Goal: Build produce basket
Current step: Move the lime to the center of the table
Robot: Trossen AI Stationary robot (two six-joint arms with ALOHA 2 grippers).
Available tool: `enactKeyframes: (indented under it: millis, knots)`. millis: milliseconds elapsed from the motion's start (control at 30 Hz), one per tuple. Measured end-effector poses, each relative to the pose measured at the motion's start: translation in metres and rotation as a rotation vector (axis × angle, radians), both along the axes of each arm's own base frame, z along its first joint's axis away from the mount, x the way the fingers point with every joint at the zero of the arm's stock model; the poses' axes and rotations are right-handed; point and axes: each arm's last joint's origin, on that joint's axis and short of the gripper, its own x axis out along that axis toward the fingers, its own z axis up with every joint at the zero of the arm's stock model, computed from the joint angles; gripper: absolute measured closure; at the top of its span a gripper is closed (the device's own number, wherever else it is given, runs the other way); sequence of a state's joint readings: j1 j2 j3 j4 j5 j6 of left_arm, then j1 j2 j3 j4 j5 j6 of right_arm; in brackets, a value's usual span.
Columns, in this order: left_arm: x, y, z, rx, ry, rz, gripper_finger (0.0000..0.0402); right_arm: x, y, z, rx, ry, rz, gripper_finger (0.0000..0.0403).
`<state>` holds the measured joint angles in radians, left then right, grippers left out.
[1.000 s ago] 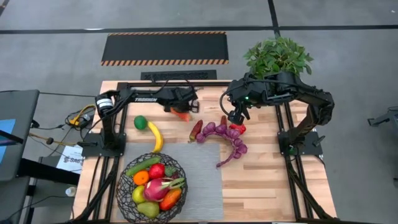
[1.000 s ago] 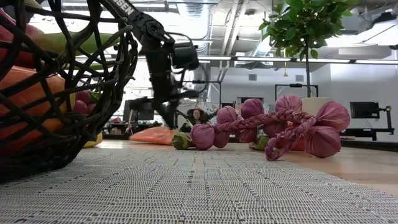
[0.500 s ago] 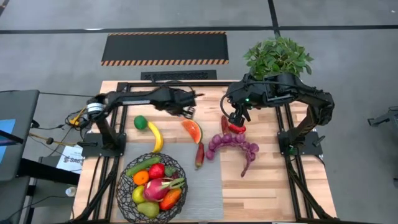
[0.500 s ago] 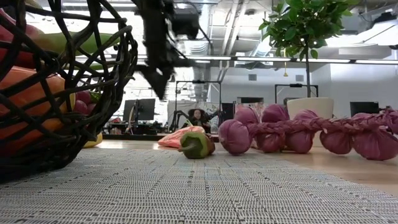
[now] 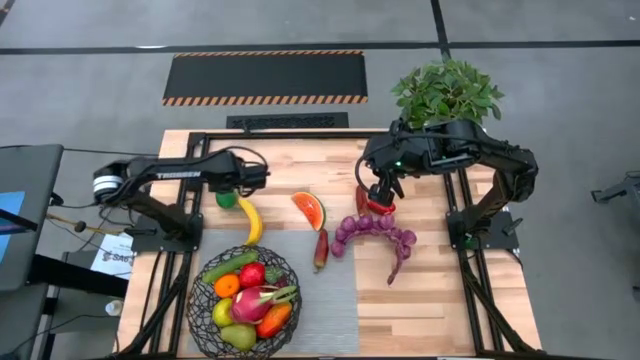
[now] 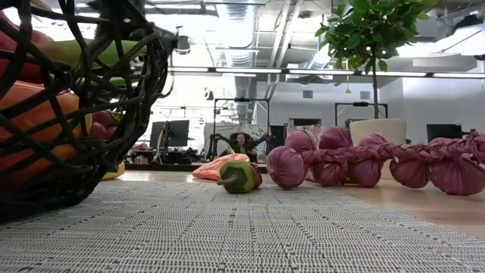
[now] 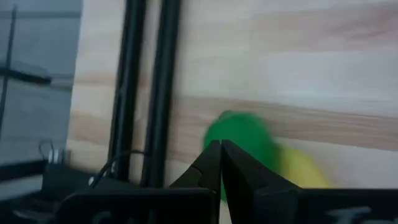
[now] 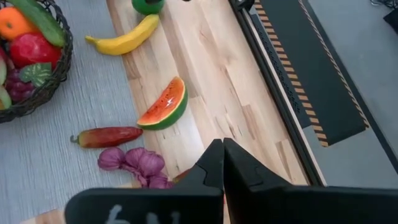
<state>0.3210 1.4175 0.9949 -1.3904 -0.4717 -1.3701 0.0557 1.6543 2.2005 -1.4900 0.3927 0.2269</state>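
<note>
The black wire basket [image 5: 243, 297] stands near the front left with several toy fruits in it. Loose on the table lie a green fruit [image 5: 227, 197], a yellow banana [image 5: 250, 220], a watermelon slice [image 5: 310, 210], a long red pepper [image 5: 321, 248] and a purple braided string of bulbs [image 5: 375, 232]. My left gripper [image 7: 221, 146] is shut and hovers over the green fruit [image 7: 239, 134]. My right gripper [image 8: 222, 146] is shut, high over the table's far middle, above a small red thing [image 5: 378, 206]; the watermelon slice [image 8: 165, 106] lies to the left of it.
A grey woven mat [image 5: 330, 290] lies under the basket and the pepper's end. A leafy plant [image 5: 447, 90] stands at the far right corner. Black frame rails [image 7: 146, 93] run along the table's left side. Bare wood lies at the near right.
My left gripper has drawn back from the table's far middle toward the left edge and risen, ending over the green fruit, shut throughout. The watermelon slice now lies free, nearer the front. The red pepper and the purple braid have slid toward the near-right and turned.
</note>
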Motion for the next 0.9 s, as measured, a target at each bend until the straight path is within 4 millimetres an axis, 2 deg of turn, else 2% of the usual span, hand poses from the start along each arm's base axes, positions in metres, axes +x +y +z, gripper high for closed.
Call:
enactKeyframes:
  millis: [200, 367, 467, 667, 900]
  knots:
    - [-0.023, -0.005, -0.023, 0.011, -0.014, 0.101, 0.0401, 0.001, -0.006, 0.0, -0.009, 0.001, -0.009, 0.0384]
    - [-0.03, -0.006, -0.042, -0.018, 0.002, 0.123, 0.0401, 0.001, -0.009, 0.001, -0.009, -0.004, -0.019, 0.0389]
    - [-0.026, -0.004, -0.05, -0.008, -0.06, 0.083, 0.0401, 0.001, -0.009, 0.001, -0.009, -0.004, -0.019, 0.0389]
    - [-0.011, -0.003, -0.06, -0.114, -0.19, -0.034, 0.0401, 0.001, -0.008, 0.0, -0.006, -0.005, -0.018, 0.0383]
    - [0.023, -0.007, -0.058, -0.093, -0.49, -0.194, 0.0401, 0.001, -0.008, 0.0, 0.002, -0.01, -0.03, 0.0388]
